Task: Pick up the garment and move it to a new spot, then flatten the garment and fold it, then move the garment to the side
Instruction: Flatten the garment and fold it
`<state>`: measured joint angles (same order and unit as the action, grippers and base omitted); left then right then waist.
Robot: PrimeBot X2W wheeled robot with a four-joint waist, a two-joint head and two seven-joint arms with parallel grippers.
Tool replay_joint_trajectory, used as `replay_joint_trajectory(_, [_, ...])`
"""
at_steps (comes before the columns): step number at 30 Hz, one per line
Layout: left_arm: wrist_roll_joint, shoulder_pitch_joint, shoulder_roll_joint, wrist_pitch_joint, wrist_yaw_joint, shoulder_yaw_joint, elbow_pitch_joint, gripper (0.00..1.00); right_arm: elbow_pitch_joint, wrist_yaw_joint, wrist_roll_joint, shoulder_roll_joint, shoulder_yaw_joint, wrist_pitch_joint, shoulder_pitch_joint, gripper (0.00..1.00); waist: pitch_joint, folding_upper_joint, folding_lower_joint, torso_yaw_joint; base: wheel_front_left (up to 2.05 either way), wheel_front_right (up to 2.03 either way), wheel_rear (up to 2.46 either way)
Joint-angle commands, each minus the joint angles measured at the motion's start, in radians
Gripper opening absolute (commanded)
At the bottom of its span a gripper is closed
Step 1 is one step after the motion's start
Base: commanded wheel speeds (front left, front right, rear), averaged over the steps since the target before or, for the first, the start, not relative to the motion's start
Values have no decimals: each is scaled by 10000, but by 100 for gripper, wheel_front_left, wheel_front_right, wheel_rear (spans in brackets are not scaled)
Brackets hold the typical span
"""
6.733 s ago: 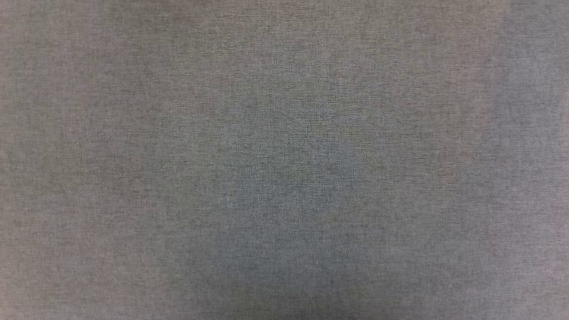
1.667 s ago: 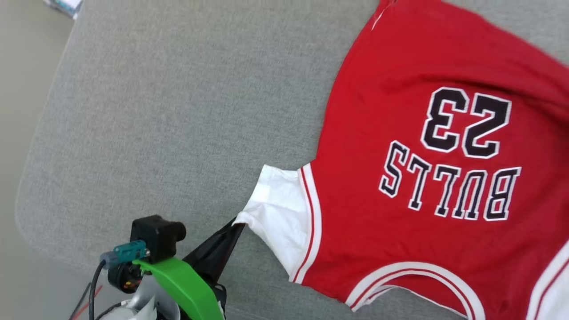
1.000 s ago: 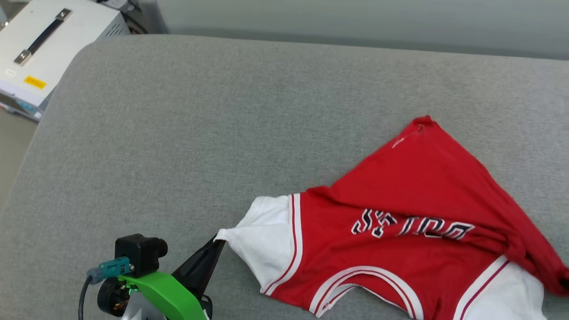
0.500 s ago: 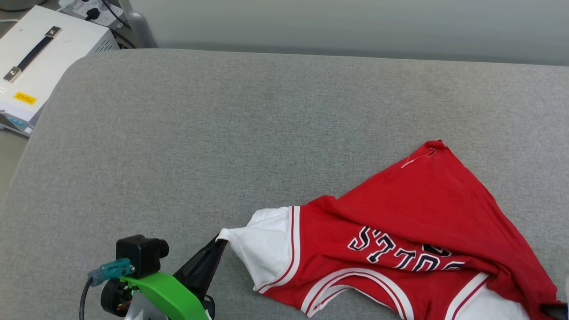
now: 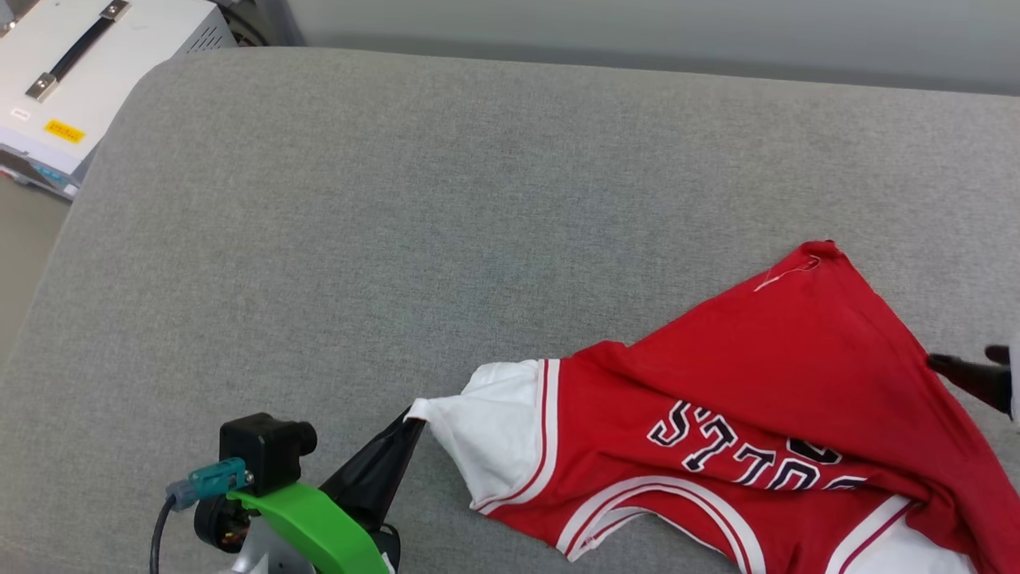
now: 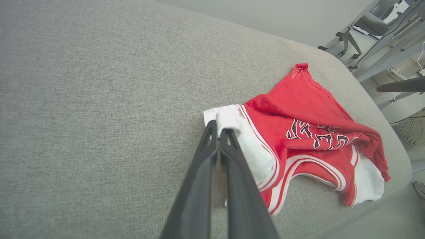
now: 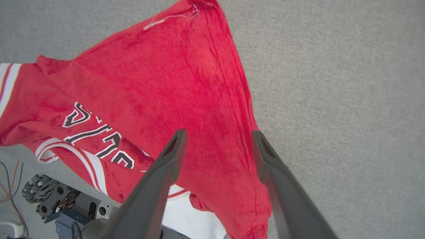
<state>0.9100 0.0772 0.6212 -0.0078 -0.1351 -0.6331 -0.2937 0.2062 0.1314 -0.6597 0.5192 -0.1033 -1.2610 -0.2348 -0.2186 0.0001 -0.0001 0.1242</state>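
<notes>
The garment (image 5: 765, 375) is a red jersey with white sleeves and dark lettering. It lies crumpled at the near right of the grey cushion (image 5: 319, 239), with its hem side folded over the chest. My left gripper (image 5: 413, 418) is shut on the tip of the white sleeve (image 6: 232, 121), at the garment's left end. In the left wrist view the left gripper (image 6: 217, 127) has its fingers pressed together around that sleeve edge. My right gripper (image 7: 219, 134) is open, hovering over the red fabric (image 7: 186, 83) near its right edge. In the head view the right gripper (image 5: 960, 360) shows at the far right.
A white case with a black handle (image 5: 72, 64) stands off the cushion's far left corner. Chair and desk legs (image 6: 365, 33) and a mesh bin (image 6: 413, 127) stand beyond the cushion's right end. The robot's base (image 7: 49, 199) sits below the near edge.
The head camera has shifted a little. My right gripper has moved from the garment's near right corner up along its right edge and now stands open. The left gripper keeps hold of the sleeve.
</notes>
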Motion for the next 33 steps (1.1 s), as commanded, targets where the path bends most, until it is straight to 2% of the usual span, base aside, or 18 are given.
replay_joint_trajectory(1, [-103, 270, -80, 6, 58, 2, -71, 0, 26, -7, 62, -135, 168, -53, -418, 100, -397, -1, 1, 333, 0, 0, 0])
replay_joint_trajectory(7, [-278, 734, -341, 87, 135, -164, -174, 0, -840, -7, 559, -248, 981, -4, -1879, 100, -1148, -1, 1, 1018, 0, 0, 0])
replay_joint_trajectory(15, [-359, 983, -630, -20, 259, -313, -34, 0, -2503, -7, 1050, 185, 1567, 453, -2993, 100, -1770, -1, 1, 1780, 0, 0, 0])
replay_joint_trajectory(25, [-381, 1169, -901, -153, 474, -494, 235, 0, -3944, -7, 1237, 441, 2188, 1128, -3171, 100, -2062, -1, 1, 2234, 0, 0, 0])
replay_joint_trajectory(29, [-394, 1166, -907, -212, 500, -505, 300, 0, -4414, -7, 1048, 567, 2519, 748, -2900, 100, -2081, -1, 1, 2285, 0, 0, 0])
replay_joint_trajectory(30, [-395, 1160, -904, -224, 503, -506, 309, 0, -4440, -7, 994, 600, 2584, 667, -2832, 59, -2079, -1, 1, 2287, 0, 0, 0])
replay_joint_trajectory(31, [-394, 1151, -897, -238, 510, -506, 319, 0, -4437, -7, 967, 662, 2663, 642, -2764, 0, -2074, -1, 1, 2288, 0, 0, 0])
replay_joint_trajectory(33, [-392, 1130, -879, -270, 510, -494, 330, 0, -4418, -7, 925, 790, 2772, 700, -2686, 0, -2067, -1, 1, 2271, 0, 0, 0])
